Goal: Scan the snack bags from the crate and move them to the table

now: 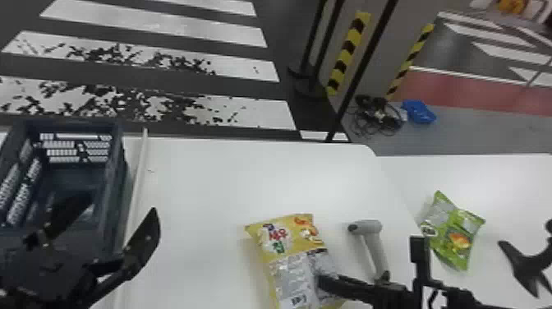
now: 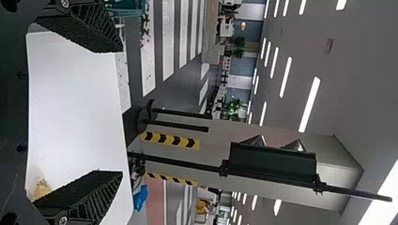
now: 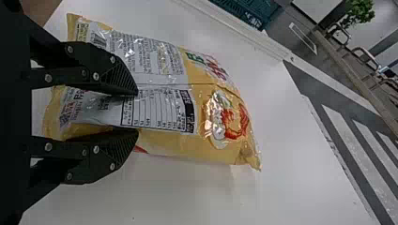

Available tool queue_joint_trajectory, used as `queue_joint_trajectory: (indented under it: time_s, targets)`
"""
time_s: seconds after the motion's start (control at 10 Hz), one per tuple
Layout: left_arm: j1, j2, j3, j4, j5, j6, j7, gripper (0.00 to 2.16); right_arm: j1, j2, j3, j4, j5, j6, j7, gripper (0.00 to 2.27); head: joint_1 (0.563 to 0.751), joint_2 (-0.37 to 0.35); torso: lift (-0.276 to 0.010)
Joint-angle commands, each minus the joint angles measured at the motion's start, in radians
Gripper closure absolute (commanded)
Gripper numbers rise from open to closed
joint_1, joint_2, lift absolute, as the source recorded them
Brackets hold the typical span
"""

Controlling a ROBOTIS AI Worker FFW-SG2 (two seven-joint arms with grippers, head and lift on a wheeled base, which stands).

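In the head view my left gripper [image 1: 121, 205] is spread open beside the blue crate [image 1: 113, 181], partly over it; the left wrist view shows the same gripper [image 2: 121, 111] with nothing between its fingers. My right gripper [image 1: 328, 283] is at the near right part of the yellow snack bag [image 1: 283, 242]. In the right wrist view that gripper [image 3: 137, 110] is shut on the yellow bag [image 3: 211, 117], which bulges past its fingertips over the table. A grey scanner [image 1: 369, 228] is right of this bag. Farther right, a green snack bag [image 1: 456, 236] lies on the white surface.
The white table [image 1: 197, 185] has a raised pale strip [image 1: 137, 181] along the crate's right side. A black forked object [image 1: 525, 263] is at the right edge. Beyond the table stand black posts [image 1: 361, 70], with cables [image 1: 376, 113] on the floor.
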Motion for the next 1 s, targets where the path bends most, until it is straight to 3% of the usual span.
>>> queue_joint_trajectory:
  time_s: [0.0,0.4,0.6,0.9]
  targets:
    - [-0.004,0.000,-0.001,0.005,0.002,-0.001,0.000,0.06,0.020,0.006,-0.022,-0.040,-0.023,0.003,-0.002,2.25,0.695,-0.297,-0.095]
    - [-0.016,0.002,-0.004,0.012,0.006,-0.001,0.000,0.06,0.051,0.038,-0.139,-0.155,-0.135,0.079,-0.014,2.25,0.695,-0.303,-0.095]
    - [-0.020,0.002,-0.007,0.023,0.006,-0.001,0.000,0.06,0.037,0.044,-0.217,-0.173,-0.208,0.085,-0.064,2.25,0.695,-0.318,-0.095]
    - [-0.022,0.008,-0.009,0.025,0.008,-0.001,0.001,0.06,-0.094,0.067,-0.321,-0.066,-0.256,0.039,-0.213,2.25,0.695,-0.350,-0.095]
